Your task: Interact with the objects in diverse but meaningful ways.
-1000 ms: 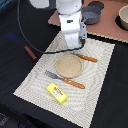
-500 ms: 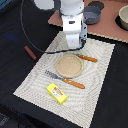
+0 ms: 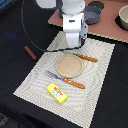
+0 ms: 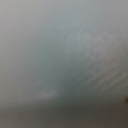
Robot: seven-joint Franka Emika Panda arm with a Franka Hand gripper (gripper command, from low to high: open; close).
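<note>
Gripper [image 3: 75, 44]: low at placemat's [image 3: 35, 80] far edge; opening cannot be told.
Yellow packet [image 3: 57, 93]: near placemat's front edge.
Sausage [image 3: 30, 52]: off-mat.

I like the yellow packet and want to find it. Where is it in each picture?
Exterior view: the yellow packet lies on the striped placemat, near its front edge, below the round plate.
Wrist view: not in it; the picture is a blur.
Shared landmark: none can be made out.
</note>
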